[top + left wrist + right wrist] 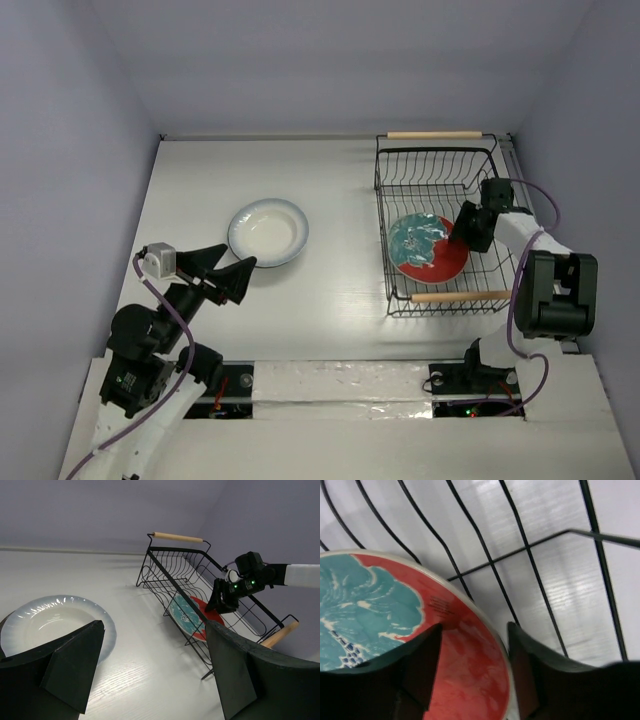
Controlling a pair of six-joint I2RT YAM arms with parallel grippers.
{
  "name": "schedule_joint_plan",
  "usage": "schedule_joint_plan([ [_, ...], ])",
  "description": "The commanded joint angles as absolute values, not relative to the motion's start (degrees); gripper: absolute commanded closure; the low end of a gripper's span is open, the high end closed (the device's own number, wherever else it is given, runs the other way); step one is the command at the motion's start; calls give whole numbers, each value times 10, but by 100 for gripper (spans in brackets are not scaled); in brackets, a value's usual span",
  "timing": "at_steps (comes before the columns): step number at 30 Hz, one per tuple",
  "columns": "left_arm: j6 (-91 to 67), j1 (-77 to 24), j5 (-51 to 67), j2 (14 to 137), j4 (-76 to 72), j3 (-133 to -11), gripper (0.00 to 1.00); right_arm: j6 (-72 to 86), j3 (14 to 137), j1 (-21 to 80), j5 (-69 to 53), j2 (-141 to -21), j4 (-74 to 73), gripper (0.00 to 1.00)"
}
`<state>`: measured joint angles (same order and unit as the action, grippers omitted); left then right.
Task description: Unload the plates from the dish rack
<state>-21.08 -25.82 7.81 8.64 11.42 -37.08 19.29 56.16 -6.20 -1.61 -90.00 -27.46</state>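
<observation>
Closely around red plate [430, 248], dish rack [435, 135] wires

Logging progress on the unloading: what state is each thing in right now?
white plate: flat on the table, unloaded.
red plate: inside the dish rack, tilted.
dish rack: holds only the red plate.
left hand: open, empty.
right hand: open, straddling the red plate's rim.

Soft, even light falls from overhead, and the white counter [330, 290] is bright with only faint shadows. A mild sheen streaks the white plate [50, 625] towards the left edge. Close up, the fingers [420, 675] of the right gripper [474, 630] look dark and blurred, while the red plate [465, 660] is fairly sharp.
</observation>
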Motion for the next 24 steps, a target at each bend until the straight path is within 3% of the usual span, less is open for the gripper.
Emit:
schedule_joint_plan([
  [1, -211, -267, 72, 84, 96, -370, 20, 254, 543, -66, -126, -899, -232, 49],
  [5, -211, -267, 73, 87, 95, -371, 20, 258, 550, -66, -126, -871, -236, 53],
  [12, -212, -267, 69, 88, 97, -371, 20, 272, 519, -66, -137, -823, -187, 77],
  [13, -212, -267, 69, 89, 97, -370, 20, 279, 514, -66, -142, -817, -179, 87],
  [15, -212, -267, 70, 91, 97, -370, 20, 284, 497, -66, -164, -799, -145, 90],
  [20, -213, -267, 69, 97, 97, -370, 20, 297, 461, -66, -206, -768, -63, 87],
  [24, -214, -267, 70, 102, 98, -371, 20, 312, 441, -66, -228, -776, -19, 65],
])
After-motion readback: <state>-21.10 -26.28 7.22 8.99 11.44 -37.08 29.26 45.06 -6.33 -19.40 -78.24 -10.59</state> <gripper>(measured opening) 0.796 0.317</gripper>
